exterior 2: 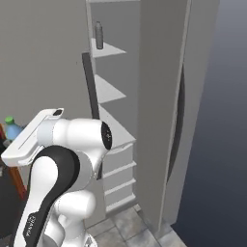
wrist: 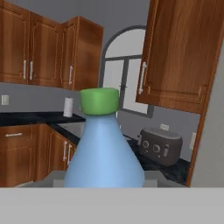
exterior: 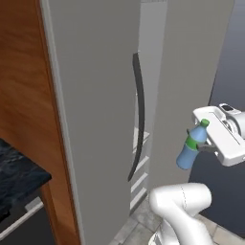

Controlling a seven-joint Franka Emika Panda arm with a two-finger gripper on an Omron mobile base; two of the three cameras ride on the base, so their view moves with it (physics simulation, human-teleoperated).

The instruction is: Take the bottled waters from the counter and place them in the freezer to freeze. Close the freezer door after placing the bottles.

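My gripper (exterior: pixel 195 145) is shut on the pale blue bottled water (exterior: pixel 190 149) with a green label and cap, holding it tilted in the air in front of the freezer (exterior: pixel 95 95). The bottle (wrist: pixel 103 151) stands close up in the hand view, and its green cap (exterior 2: pixel 8 120) peeks out behind the arm in the right base view. The freezer door (exterior 2: pixel 159 96), the right-hand one, stands wide open. Inside, a grey-clear bottle (exterior 2: pixel 99 34) stands upright on the top white shelf (exterior 2: pixel 110 49). The black counter (exterior: pixel 19 177) lies at the lower left.
The left-hand grey door (exterior: pixel 100 143) is closed, its dark handle (exterior: pixel 139 119) next to the opening. Lower white shelves and drawers (exterior 2: pixel 118 164) fill the compartment. The hand view looks back at wooden cupboards (wrist: pixel 179 52), a toaster (wrist: pixel 159 146) and a paper roll (wrist: pixel 68 106).
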